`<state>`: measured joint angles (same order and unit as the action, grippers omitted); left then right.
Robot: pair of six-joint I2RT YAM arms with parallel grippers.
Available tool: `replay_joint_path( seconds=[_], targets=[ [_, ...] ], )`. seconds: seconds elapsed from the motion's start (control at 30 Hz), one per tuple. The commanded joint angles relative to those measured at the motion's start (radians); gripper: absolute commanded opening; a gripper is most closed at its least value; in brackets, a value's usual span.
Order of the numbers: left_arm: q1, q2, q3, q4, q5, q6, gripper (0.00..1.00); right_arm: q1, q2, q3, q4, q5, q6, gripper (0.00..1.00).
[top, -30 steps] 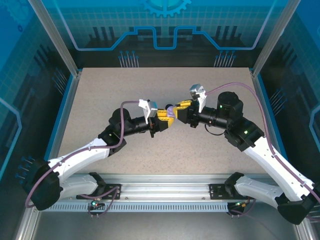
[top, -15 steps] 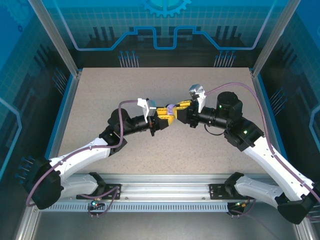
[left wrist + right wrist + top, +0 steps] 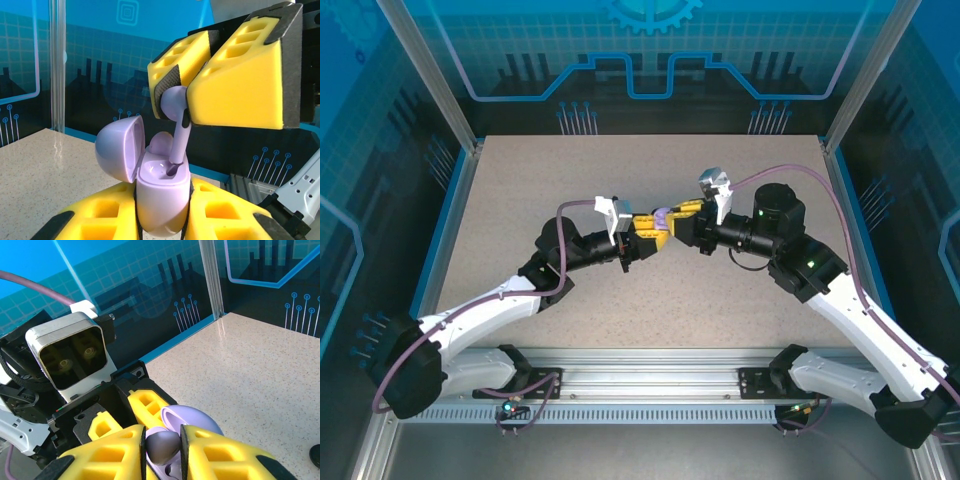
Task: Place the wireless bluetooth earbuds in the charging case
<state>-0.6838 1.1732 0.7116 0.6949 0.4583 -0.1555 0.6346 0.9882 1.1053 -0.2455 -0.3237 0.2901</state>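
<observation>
Left gripper (image 3: 645,234) was clamped on one open lavender case (image 3: 161,202). Right gripper (image 3: 162,447) pinched one lavender earbud (image 3: 176,106), stem tip in its socket. A second earbud (image 3: 160,143) sat seated.

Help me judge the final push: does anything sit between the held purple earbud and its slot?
Nothing visible does. The stem tip of the earbud is at the free slot of the charging case; its lid is swung aside, and the second earbud sits in the next seat.
</observation>
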Motion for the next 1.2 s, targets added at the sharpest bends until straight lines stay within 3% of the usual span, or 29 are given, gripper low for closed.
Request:
replay_joint_path(
  seconds=[0.0,0.43,1.17],
  targets=[
    [-0.007,-0.004,0.005,0.054,0.02,-0.001,0.0,0.011,0.001,-0.002,-0.006,0.017,-0.002,0.25],
    [-0.007,-0.012,0.007,0.064,0.025,-0.009,0.0,0.012,0.042,0.018,-0.037,-0.02,-0.002,0.25],
    [-0.007,-0.037,-0.009,0.0,-0.023,0.046,0.0,0.009,0.029,0.042,-0.101,0.02,-0.015,0.25]
  ],
)
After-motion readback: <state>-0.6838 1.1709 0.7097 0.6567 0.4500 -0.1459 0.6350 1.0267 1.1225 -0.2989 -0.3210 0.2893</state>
